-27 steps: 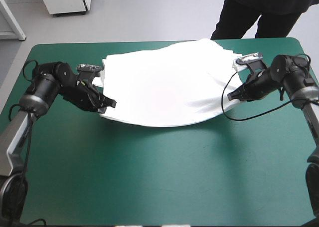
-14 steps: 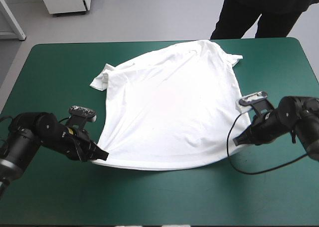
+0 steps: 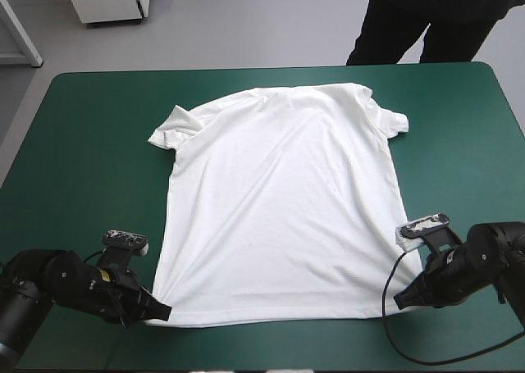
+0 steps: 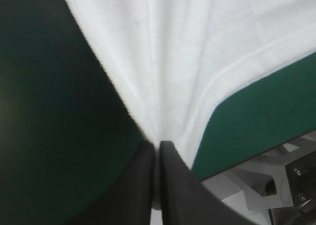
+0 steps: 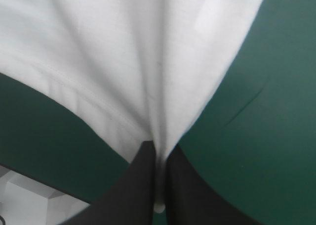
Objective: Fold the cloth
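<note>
Nearest the robot, at the table's (image 3: 90, 168) near edge, the left gripper (image 3: 160, 313) is clamped on one corner of the T-shirt's (image 3: 279, 217) hem (image 3: 271, 322). Its wrist view shows the black fingers drawn together into a point with white cloth fanning out from between them. The right gripper (image 3: 399, 297) is pinched on the opposite hem corner in the same way, with a thin fold of cloth caught between its nearly touching fingers. Both grippers sit low over the teal-green cover, and each is as near its own corner as the other is. From that hem the garment lies wholly ahead of the two grippers, spread flat and fairly smooth apart from shallow creases that radiate from each held corner. Its long axis runs from the near edge straight toward the far edge. Farther on, the left-side sleeve (image 3: 168, 131) is bunched and partly turned under, while the right-side sleeve (image 3: 392, 120) lies flatter. The shoulder end rests close to the table's far edge. With the length of the cloth in front of both arms, the likely next step lays the hem down at the near edge and lets it go — both arms moving together so that the edge stays square.
</note>
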You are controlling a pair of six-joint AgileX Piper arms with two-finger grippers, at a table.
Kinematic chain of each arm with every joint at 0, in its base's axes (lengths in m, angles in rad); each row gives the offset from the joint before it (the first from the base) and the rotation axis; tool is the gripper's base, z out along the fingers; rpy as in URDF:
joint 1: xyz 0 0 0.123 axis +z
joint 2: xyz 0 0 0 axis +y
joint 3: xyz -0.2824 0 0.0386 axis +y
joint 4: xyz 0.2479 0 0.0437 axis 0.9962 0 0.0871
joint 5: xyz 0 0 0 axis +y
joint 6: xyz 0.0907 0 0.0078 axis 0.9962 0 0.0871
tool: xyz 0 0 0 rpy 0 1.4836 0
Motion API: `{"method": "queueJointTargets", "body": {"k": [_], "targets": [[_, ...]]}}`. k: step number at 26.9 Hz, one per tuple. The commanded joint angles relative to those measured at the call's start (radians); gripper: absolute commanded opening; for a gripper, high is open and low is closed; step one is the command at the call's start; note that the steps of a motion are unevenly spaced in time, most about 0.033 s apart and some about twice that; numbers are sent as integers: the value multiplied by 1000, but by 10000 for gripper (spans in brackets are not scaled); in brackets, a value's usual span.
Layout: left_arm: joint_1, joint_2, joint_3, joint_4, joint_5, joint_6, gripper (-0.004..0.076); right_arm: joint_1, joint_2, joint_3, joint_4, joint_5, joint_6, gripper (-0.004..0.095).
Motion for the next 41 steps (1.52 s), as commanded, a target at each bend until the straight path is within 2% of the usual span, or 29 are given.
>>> {"method": "queueJointTargets", "body": {"k": [1, 5, 10, 13, 15, 17, 20, 23, 25, 28, 32, 35, 41], "targets": [[-4, -61, 14, -35, 63, -21, -22, 0, -59, 36, 0, 32, 16, -17], [-4, -128, 71, -17, 63, -25, -22, 0, -108, 149, 6, 32, 22, -17], [-4, -128, 73, -2, 65, -21, -22, 0, -118, 159, -22, 32, 57, -10], [-4, -128, 73, 18, 65, -21, -18, 0, -118, 159, -21, 32, 59, 46], [-4, -128, 73, 20, 65, -17, 10, 0, -118, 159, -15, 32, 59, 135], [-4, -128, 73, 20, 65, -12, 71, 0, -118, 159, -9, 32, 66, 267], [-4, -128, 73, -9, 65, -5, 231, 0, -118, 146, -12, 32, 84, 453], [-4, -128, 54, -49, 65, -40, 399, 0, -118, 80, -24, 32, 113, 525], [-4, -128, 4, -69, 65, -50, 460, 0, -118, 8, -40, 32, 113, 523], [-2, -123, -127, -21, 56, -58, 462, 0, -100, -126, -100, 23, 130, 523], [-2, -68, -281, 175, 4, -97, 462, 0, -16, -285, -193, -22, 166, 524], [-2, 24, -369, 279, -42, -105, 462, 0, 79, -368, -210, -55, 166, 523], [-2, 249, -490, 285, -148, -77, 462, 0, 298, -511, -206, -63, 166, 523]]}}
